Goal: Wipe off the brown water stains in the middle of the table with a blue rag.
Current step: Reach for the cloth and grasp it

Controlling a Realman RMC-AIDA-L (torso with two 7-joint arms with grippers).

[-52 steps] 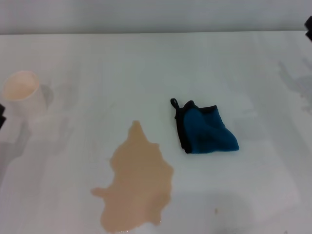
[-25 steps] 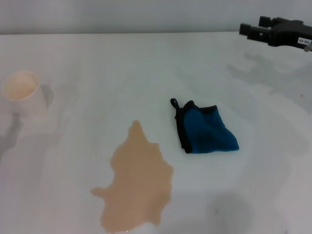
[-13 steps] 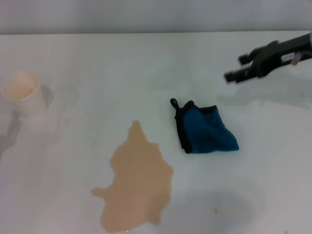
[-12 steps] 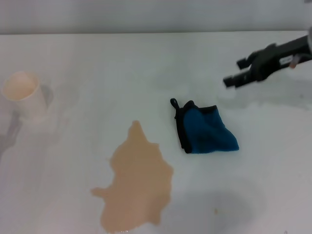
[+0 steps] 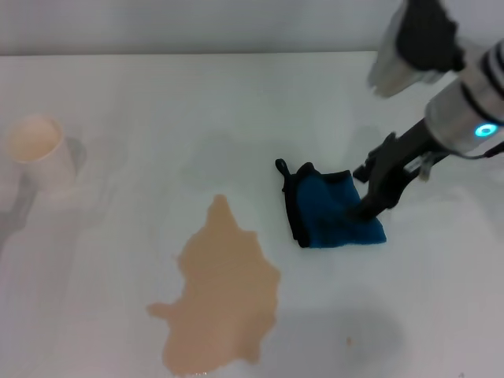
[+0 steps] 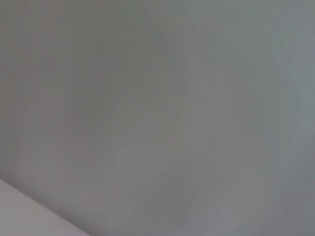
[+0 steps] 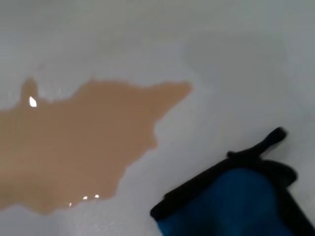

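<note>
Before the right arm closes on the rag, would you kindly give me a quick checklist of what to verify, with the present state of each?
1. Right tool down at the rag: not yet, its tip is still above the rag's right edge.
2. Tool open for the grasp: ok, it is open.
3. Rag clear of the stain: ok, bare table lies between them, as the right wrist view also shows.
4. Stain not yet wiped: ok, the full lobed puddle is there.
5. Cup away from the wiping path: ok, it stands far left.
6. Left tool out of the way: ok, not in the head view.
</note>
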